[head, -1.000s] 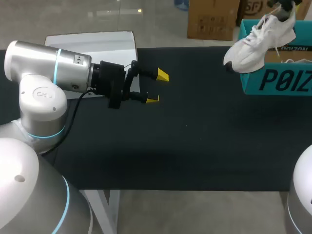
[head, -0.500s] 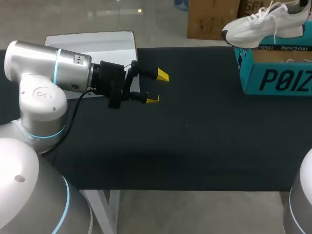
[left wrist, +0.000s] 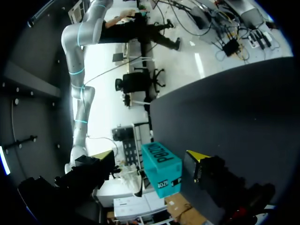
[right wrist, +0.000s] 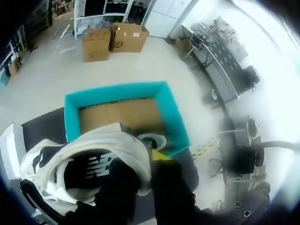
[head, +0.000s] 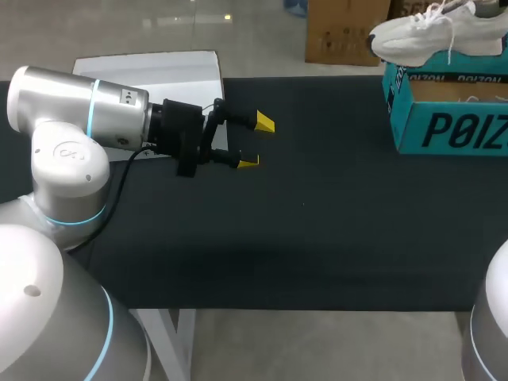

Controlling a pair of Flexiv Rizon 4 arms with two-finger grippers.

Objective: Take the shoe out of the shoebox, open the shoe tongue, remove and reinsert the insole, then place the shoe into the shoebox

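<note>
Head view: 1 white shoe point(head: 432, 36) aloft over 1 teal shoebox point(head: 448, 119) at the table's point(head: 317, 238) far right; left gripper point(head: 255, 143) wide open, empty. Right wrist view alone shows right gripper point(right wrist: 145, 161) clamped on the shoe's collar, 1 finger inside.

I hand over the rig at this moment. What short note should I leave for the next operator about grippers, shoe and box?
Left gripper: open, empty, above the table.
Right gripper: shut on the shoe at its collar, holding it in the air over the open box.
Done: shoe is out of the box; the insole lies inside it.
Cannot tell: whether the insole step is finished.
Left: at least lowering the shoe into the box.
</note>
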